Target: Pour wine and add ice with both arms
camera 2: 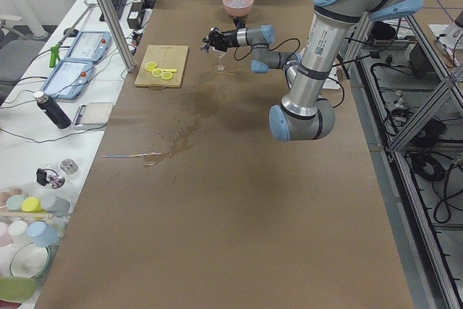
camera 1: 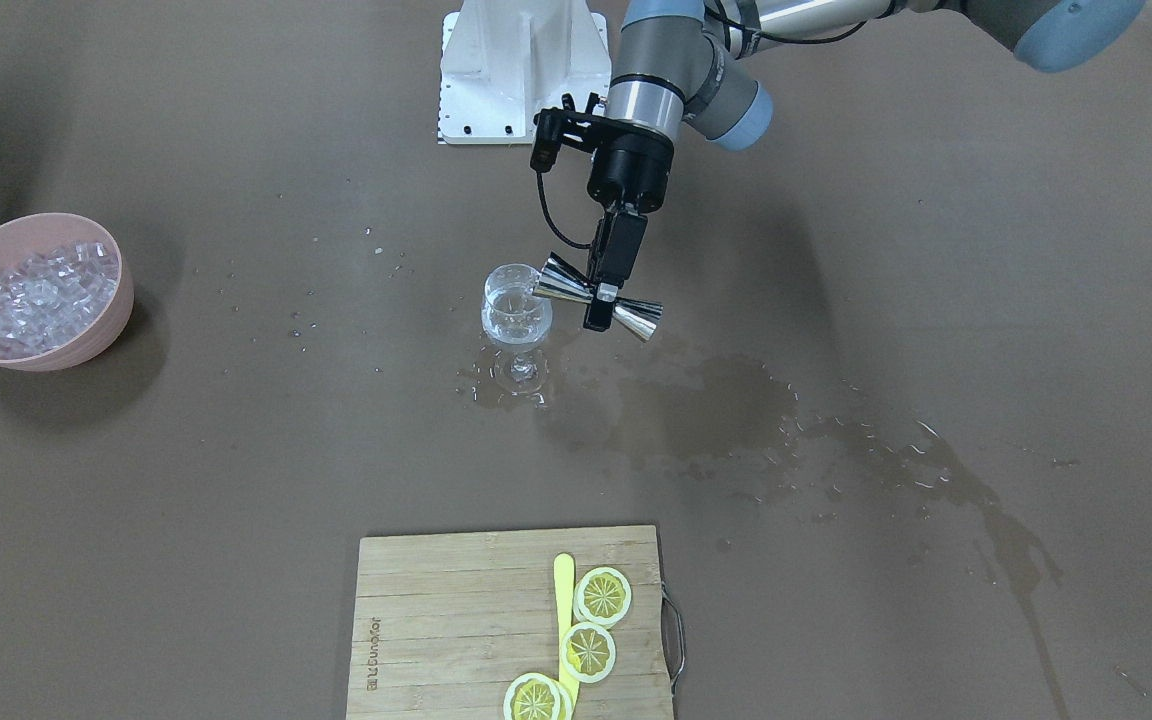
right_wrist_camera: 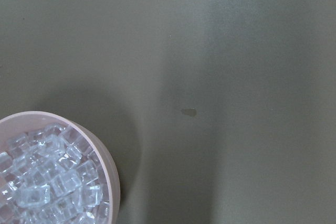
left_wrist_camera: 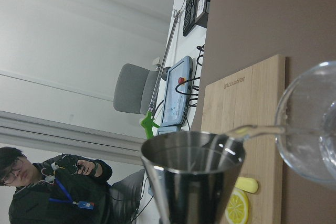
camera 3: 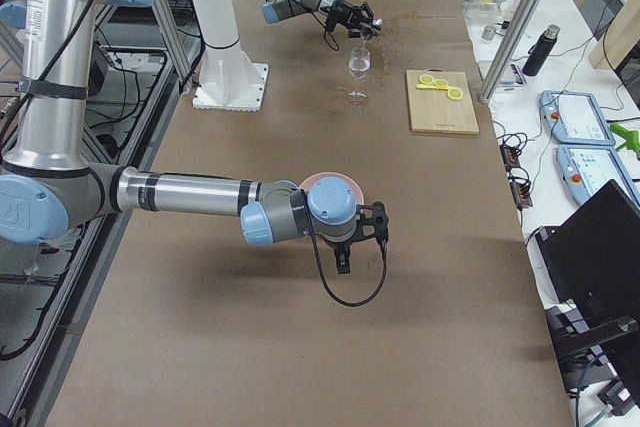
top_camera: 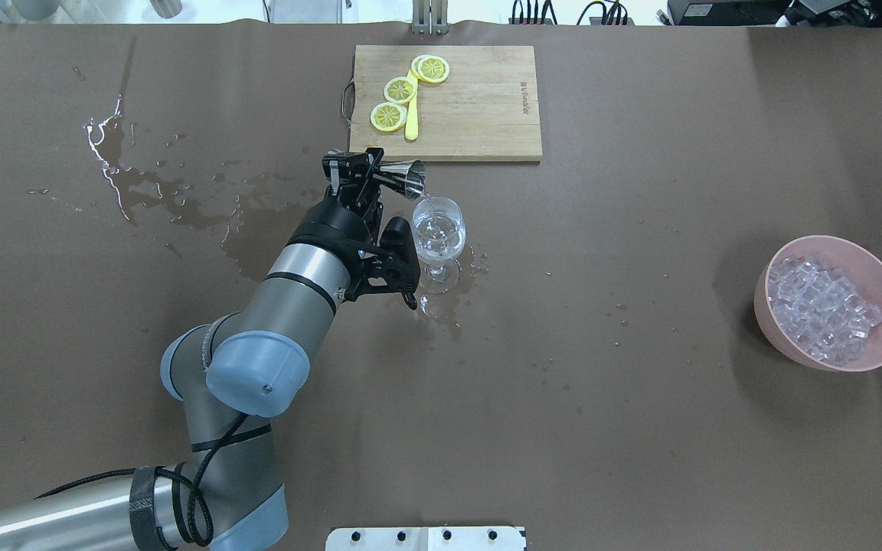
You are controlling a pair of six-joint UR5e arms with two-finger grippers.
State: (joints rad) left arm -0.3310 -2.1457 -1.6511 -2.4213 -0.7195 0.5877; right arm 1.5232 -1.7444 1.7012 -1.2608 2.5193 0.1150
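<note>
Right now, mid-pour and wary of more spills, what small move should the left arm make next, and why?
Probably tip the jigger slightly further without drifting sideways. The left claw grips its waist, a thin stream of wine runs from its lip into the glass, and a puddle already lies round the glass's foot.

Counted are: two arms (camera 3: 190,194); one glass (camera 1: 516,310); one jigger (camera 1: 558,282); one bowl (camera 1: 101,335); ice cubes (camera 1: 46,295), too many to count; one board (camera 1: 436,600); four lemon slices (camera 1: 603,595); one yellow stick (camera 1: 563,585).
</note>
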